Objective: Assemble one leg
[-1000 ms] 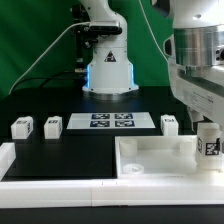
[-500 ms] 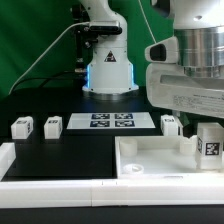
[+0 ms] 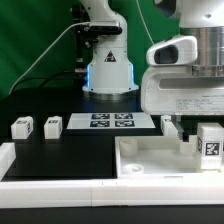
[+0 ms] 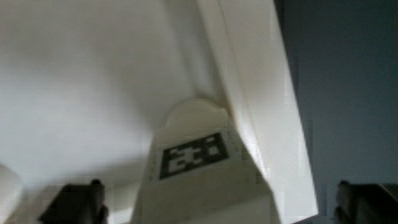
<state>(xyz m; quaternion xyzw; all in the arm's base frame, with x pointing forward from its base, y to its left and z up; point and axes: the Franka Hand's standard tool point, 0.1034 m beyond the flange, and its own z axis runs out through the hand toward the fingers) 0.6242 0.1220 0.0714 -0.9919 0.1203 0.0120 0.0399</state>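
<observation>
The leg stands upright in a corner socket of the white tray piece, with the end effector released above it, so only tightening seems left, if anything.

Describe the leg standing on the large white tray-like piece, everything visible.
The leg is a small white plastic-looking block, upright, with a black-and-white square tag on its face. It stands on a corner of the tray-like piece, at the exterior view's right. The gripper is open, its fingers clear of the leg on either side.
</observation>
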